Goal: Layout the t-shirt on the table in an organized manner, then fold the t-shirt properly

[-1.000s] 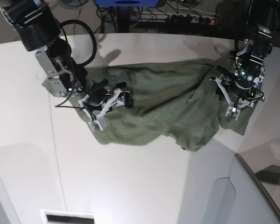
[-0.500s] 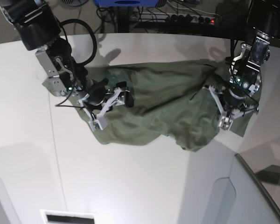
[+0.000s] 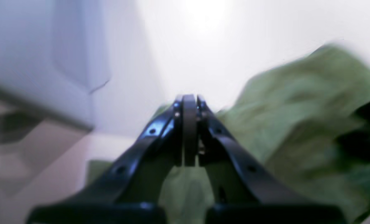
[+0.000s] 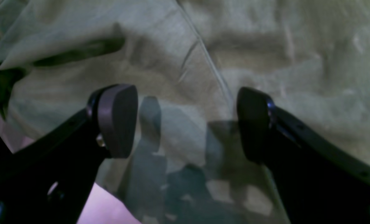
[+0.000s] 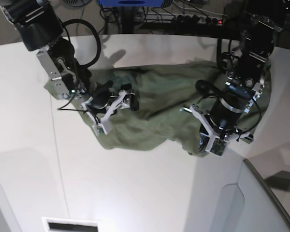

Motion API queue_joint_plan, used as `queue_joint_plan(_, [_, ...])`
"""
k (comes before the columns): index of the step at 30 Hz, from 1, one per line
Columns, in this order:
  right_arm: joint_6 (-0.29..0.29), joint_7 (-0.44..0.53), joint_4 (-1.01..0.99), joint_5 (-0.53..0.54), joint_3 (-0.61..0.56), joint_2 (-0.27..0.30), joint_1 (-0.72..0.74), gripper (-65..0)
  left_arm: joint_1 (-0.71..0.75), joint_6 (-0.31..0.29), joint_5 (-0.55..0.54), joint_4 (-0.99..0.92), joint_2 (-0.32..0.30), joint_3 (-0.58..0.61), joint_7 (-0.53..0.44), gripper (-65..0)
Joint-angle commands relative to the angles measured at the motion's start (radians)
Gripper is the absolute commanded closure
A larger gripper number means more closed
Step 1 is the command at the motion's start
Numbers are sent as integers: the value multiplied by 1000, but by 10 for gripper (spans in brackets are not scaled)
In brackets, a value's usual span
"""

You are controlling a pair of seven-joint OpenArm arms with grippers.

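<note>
1. Olive-green shirt [image 5: 159,108] lying crumpled across the far middle of the white table [image 5: 135,193], spread from near the table's left third to past its right of centre, with folds and ridges throughout.
2. Lower hem bunched into a lobe toward the near side; right end gathered under the arm on that side.
3. In the right wrist view, cloth [image 4: 203,56] filling nearly the whole frame, with a thin seam running diagonally down between the 2 pads.
4. In the left wrist view, blurred shirt [image 3: 297,124] rising to the right of the jaws and showing below and behind them, bare table [image 3: 203,46] beyond.
5. Left gripper [image 5: 213,144] raised above the shirt's near right edge, pointing toward the near side; jaws pressed fully together [image 3: 189,105]. Cannot tell from the blur whether cloth is caught between them.
6. Right gripper [image 5: 113,113] over the shirt's left part, jaws standing wide [image 4: 185,121], nothing between them but air above the cloth; their shadows falling on the fabric.
7. Thin seam line [image 5: 58,159] running down the table left of the shirt.
8. Grey panel [image 5: 261,203] at the near right corner, beside the table; cables and a power strip [image 5: 198,19] beyond the far edge.
</note>
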Motion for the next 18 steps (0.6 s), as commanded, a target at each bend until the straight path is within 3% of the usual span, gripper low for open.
queue_joint_plan(1, [11,16,39,13,3,-3,4,-467,-10,18,12,-4,-22,-19,-14,0])
queue_joint_plan(7, [11,16,65,13,5,4,-7,-467,11,18,12,-162,-25,-194,-15,0])
queue_joint_plan(10, [11,16,48,13,5,4,-2,-467,30,15,12,-213,-56,-291,-15,0])
queue_joint_plan(12, [11,16,25,13,5,3,3,-467,51,15,12,-226,-87,-320,-15,-196])
queue_joint_plan(13, [11,16,16,13,5,0,9,-467,57,15,12,-231,-98,-323,-15,-253])
queue_joint_plan(18, [11,16,-20,13,-1,-17,29,-467,70,13,12,-285,-118,-279,-15,-318])
